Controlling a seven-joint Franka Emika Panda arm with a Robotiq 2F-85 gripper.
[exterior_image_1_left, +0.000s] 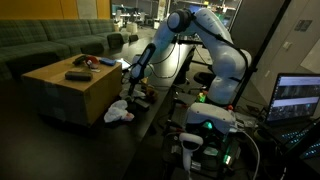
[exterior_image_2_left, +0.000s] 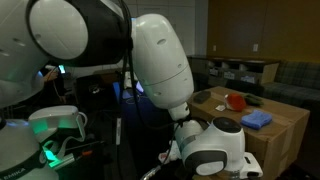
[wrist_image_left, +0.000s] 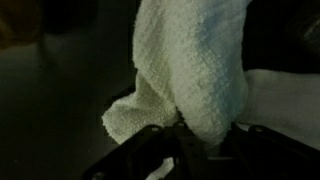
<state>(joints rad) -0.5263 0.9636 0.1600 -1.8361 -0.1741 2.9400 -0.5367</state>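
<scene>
In the wrist view a white terry towel stands up from between my gripper's two dark fingers, which are closed on its lower end. In an exterior view the gripper hangs beside the right edge of a cardboard box, above the dark table. A crumpled white cloth lies on the table just below it; a pale patch of it shows at the right of the wrist view. In the exterior view from behind, the gripper's fingers are out of the frame, below its bottom edge.
The cardboard box carries a red object and a dark flat object; from behind I see the red object and a blue cloth. A green sofa stands behind. A laptop and cables sit near the robot base.
</scene>
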